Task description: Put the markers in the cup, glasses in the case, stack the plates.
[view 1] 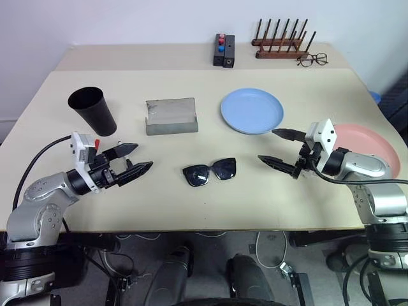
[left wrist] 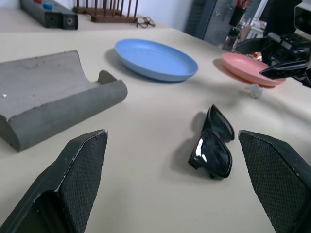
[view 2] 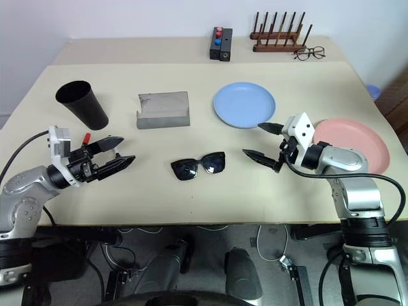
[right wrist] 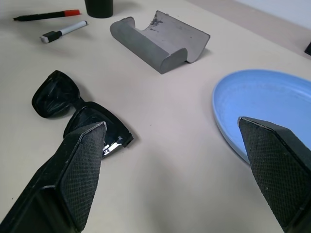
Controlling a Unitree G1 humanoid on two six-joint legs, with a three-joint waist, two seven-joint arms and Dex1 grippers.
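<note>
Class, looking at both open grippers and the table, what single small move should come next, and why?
Probably ease the right gripper toward the sunglasses: they lie between both open grippers, the grey case stands open behind them, and neither gripper holds anything.

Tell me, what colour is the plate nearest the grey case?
Light blue plate, clearest in the left eye view.
</note>
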